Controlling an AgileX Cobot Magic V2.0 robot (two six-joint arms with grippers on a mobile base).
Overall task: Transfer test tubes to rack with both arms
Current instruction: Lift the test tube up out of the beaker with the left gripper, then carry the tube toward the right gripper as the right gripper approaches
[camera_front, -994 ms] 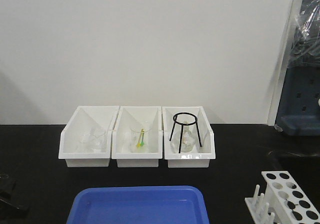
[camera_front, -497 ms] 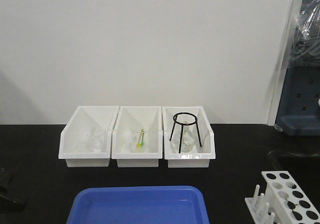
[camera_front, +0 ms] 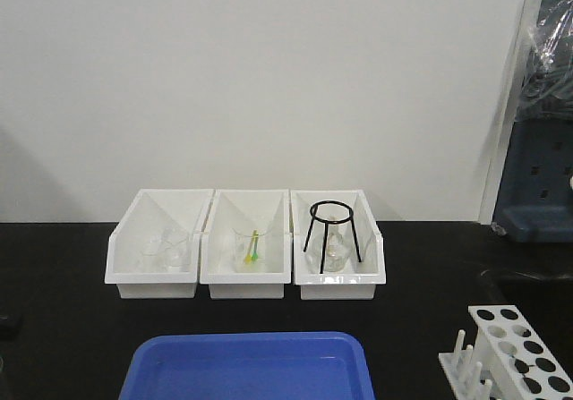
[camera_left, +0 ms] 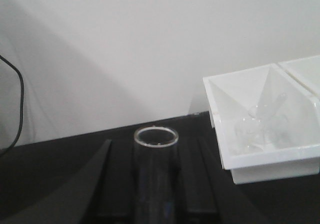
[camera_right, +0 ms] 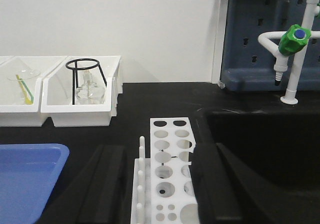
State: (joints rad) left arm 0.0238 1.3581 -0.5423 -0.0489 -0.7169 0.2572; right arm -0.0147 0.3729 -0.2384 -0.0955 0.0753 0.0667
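In the left wrist view my left gripper (camera_left: 155, 145) is shut on a clear glass test tube (camera_left: 155, 184). The tube stands upright between the black fingers (camera_left: 90, 184), its round rim towards the camera. More clear glassware, one piece tube-like, lies in the left white bin (camera_left: 265, 156). The white rack (camera_right: 167, 179) shows in the right wrist view with round holes and a row of pegs on its left. My right gripper (camera_right: 157, 149) is open, with the rack between its fingers (camera_right: 107, 184). The rack also shows at the front view's lower right (camera_front: 515, 351). No gripper shows clearly in the front view.
Three white bins (camera_front: 246, 279) stand in a row at the back. The middle one holds a beaker with a yellow-green stick, and the right one a black ring stand (camera_front: 332, 230) over a flask. A blue tray (camera_front: 251, 364) lies in front. A dark sink with a green-capped tap (camera_right: 292, 41) is right of the rack.
In the front view the dark left gripper at the lower left edge has risen. Bins, tray and rack have not moved.
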